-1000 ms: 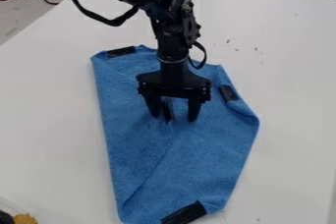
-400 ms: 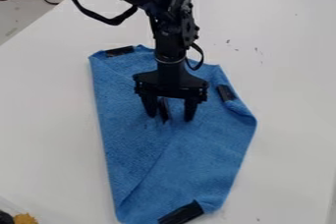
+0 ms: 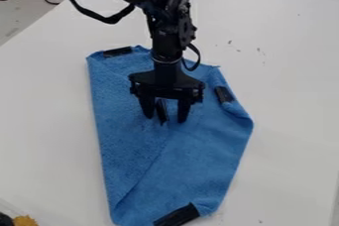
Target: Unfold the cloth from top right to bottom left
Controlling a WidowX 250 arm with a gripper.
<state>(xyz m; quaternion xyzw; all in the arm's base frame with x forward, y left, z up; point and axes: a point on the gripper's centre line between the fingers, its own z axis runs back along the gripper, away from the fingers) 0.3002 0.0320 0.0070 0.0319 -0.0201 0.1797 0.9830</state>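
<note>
Blue cloth [image 3: 198,155] slid sideways, creased diagonally, black patches [image 3: 177,215] along edges, tool [image 3: 165,119] spread

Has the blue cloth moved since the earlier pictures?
Yes, slightly: the blue cloth has shifted toward the left of the picture, judged against the dark specks on the white table.

The bottom edge cuts off the lowest black patch [image 3: 177,215] and a yellow lump [image 3: 25,221]; the pincer [image 3: 165,118] hides some cloth [image 3: 198,150].
</note>
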